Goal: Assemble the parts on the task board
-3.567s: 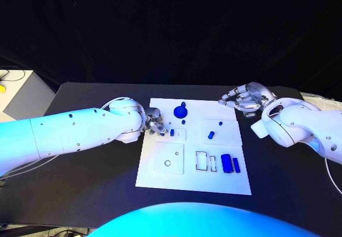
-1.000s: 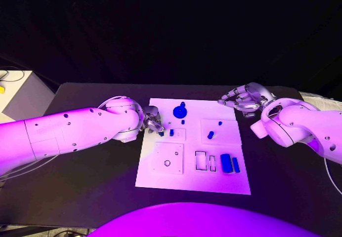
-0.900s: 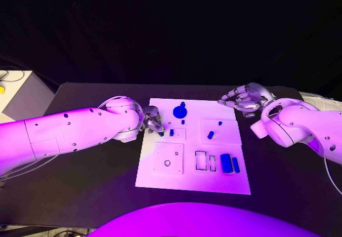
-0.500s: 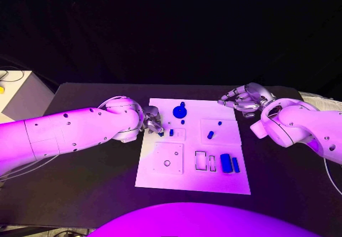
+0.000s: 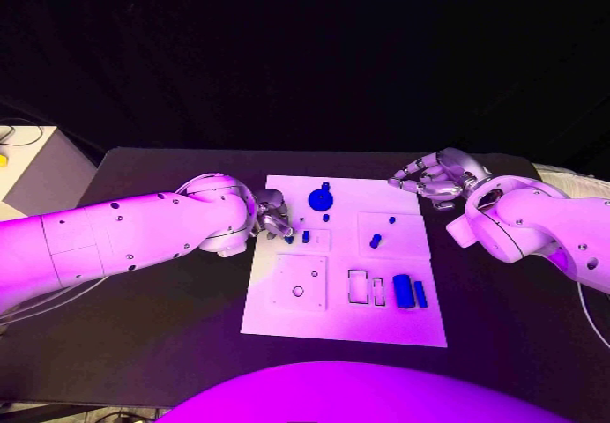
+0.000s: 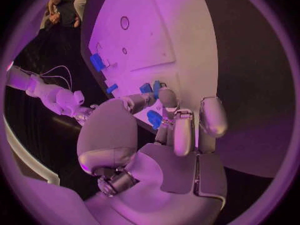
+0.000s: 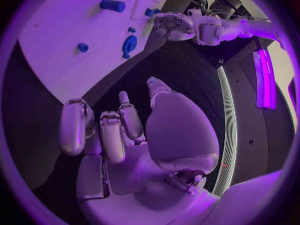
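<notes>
Silver fingers of the left hand (image 5: pixel 272 219) pinch a small blue part (image 6: pixel 154 119) at the board's (image 5: pixel 343 330) left edge, beside a standing peg (image 5: pixel 305 236). Seating it in its socket looks next, needing careful alignment. Off the far right corner, the right hand (image 5: pixel 439 179) hovers, fingers loosely curled, empty.

Dim room under purple light; the white task board (image 5: pixel 343 264) glares, wrist views bend at edges.
</notes>
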Robot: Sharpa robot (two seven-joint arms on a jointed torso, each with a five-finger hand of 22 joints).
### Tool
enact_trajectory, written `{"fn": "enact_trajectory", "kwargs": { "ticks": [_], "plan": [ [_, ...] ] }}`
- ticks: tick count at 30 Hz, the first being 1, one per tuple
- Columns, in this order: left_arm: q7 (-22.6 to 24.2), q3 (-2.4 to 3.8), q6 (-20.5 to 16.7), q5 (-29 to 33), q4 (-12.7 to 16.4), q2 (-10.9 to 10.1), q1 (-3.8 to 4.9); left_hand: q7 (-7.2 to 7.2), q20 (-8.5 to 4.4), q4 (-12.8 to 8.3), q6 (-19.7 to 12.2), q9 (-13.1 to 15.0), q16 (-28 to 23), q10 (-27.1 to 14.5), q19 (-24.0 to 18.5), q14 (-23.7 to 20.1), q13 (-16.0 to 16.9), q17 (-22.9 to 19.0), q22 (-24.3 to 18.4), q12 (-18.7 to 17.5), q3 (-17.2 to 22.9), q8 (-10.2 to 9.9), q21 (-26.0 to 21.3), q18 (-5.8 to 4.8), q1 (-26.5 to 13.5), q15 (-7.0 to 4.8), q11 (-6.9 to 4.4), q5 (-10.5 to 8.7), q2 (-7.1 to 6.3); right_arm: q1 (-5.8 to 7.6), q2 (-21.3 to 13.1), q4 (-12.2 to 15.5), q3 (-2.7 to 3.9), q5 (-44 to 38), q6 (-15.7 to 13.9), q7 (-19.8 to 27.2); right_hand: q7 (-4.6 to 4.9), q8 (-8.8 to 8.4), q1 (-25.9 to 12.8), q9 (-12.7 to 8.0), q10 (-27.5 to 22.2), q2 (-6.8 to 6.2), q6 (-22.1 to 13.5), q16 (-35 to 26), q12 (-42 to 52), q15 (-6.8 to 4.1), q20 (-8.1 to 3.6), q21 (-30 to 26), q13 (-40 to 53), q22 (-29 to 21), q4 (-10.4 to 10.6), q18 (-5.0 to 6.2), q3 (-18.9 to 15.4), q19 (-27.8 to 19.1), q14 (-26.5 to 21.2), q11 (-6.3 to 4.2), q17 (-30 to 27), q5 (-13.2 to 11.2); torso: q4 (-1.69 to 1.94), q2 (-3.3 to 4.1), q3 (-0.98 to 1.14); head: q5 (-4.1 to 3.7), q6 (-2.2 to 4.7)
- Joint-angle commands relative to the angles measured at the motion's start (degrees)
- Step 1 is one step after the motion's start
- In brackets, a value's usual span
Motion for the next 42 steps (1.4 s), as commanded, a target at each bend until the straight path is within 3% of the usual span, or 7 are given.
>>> {"fn": "enact_trajectory", "kwargs": {
  "ticks": [1, 16, 21, 32, 42],
  "plan": [
    [1.49, 0.02, -4.71, 3.67, 0.75, -0.49, -0.06, 0.15, 0.29, -7.36, -0.15, -0.01, 0.01, -0.02, 0.06, 4.7, 0.12, 9.81, 0.15, -0.03, 7.16, 0.39, 0.21, -0.59, 1.26, -0.16, 0.18, 0.14, 0.45, -0.05, 0.0, -0.06, 0.01, -0.08, 0.22, 0.61, -0.07, 0.23, -0.74, -0.02, -0.17, 0.5, -0.42, -0.23, 0.11, 0.31, -0.03, -0.32, 2.7, 4.83, -0.08, 0.9, -0.42, -0.39, 4.52, 0.1, 10.76, 0.32, -0.02, -0.01, 0.0, -0.08, 0.01],
    [5.44, -0.01, -15.77, 1.33, 4.48, -4.3, -1.19, 0.22, 0.26, -7.46, 0.02, -0.18, 0.08, 0.31, 0.58, 4.75, 0.47, 9.97, 0.86, 0.2, 7.22, 0.33, 0.66, -0.75, 1.81, -0.1, 0.24, 0.0, 0.41, -0.06, -0.33, -0.02, 0.01, -0.07, -0.02, 0.58, -0.07, 0.29, -1.12, -0.03, -0.15, 0.84, -0.44, -0.23, 0.14, 0.3, -0.04, -0.33, 2.71, 4.84, -0.07, 0.9, -0.6, -0.38, 4.52, 0.09, 10.77, 0.48, 0.05, -0.07, 0.11, -0.17, 0.01],
    [6.82, -0.08, -18.97, -1.6, 5.36, -5.25, -2.17, 0.23, 0.26, -7.43, 0.08, -0.23, 0.12, 0.44, 0.76, 4.77, 0.65, 10.03, 1.09, 0.31, 7.2, 0.31, 0.8, -0.8, 1.91, -0.08, 0.25, -0.05, 0.36, -0.06, -0.46, 0.01, 0.01, -0.07, -0.09, 0.57, -0.07, 0.29, -1.12, -0.03, -0.15, 0.84, -0.44, -0.23, 0.14, 0.3, -0.04, -0.33, 2.71, 4.84, -0.07, 0.9, -0.6, -0.38, 4.52, 0.09, 10.77, 0.48, 0.12, -0.12, 0.14, -0.23, 0.01],
    [8.85, -0.15, -23.59, -8.91, 6.34, -5.7, -5.47, 0.26, 0.21, -7.39, 0.24, -0.47, 0.16, 0.71, 1.23, 4.8, 1.11, 10.11, 1.71, 0.52, 7.2, 0.16, 1.21, -0.93, 2.41, -0.08, 0.26, -0.11, 0.06, -0.13, -0.64, -0.03, 0.01, -0.08, -0.04, 0.65, -0.07, 0.31, -1.14, -0.03, -0.13, 0.91, -0.45, -0.22, 0.17, 0.3, -0.04, -0.3, 2.73, 4.88, -0.13, 0.89, -0.65, -0.35, 4.53, 0.09, 10.79, 0.55, -0.02, -0.11, 0.11, 0.29, 0.01],
    [8.8, -0.34, -25.58, -13.35, 5.88, -4.99, -6.51, 0.26, 0.2, -7.34, 0.32, -0.55, 0.18, 0.8, 1.35, 4.81, 1.22, 10.15, 1.87, 0.58, 7.21, 0.12, 1.32, -0.97, 2.56, -0.08, 0.26, -0.11, -0.02, -0.16, -0.71, 0.05, 0.0, -0.08, -0.07, 0.65, -0.07, 0.32, -1.11, -0.03, -0.21, 0.95, -0.46, -0.23, 0.09, 0.3, -0.04, -0.37, 2.64, 4.84, -0.17, 0.91, -0.67, -0.38, 4.52, 0.09, 10.77, 0.59, -0.01, 0.02, 0.05, 0.17, 0.01]
  ]
}}
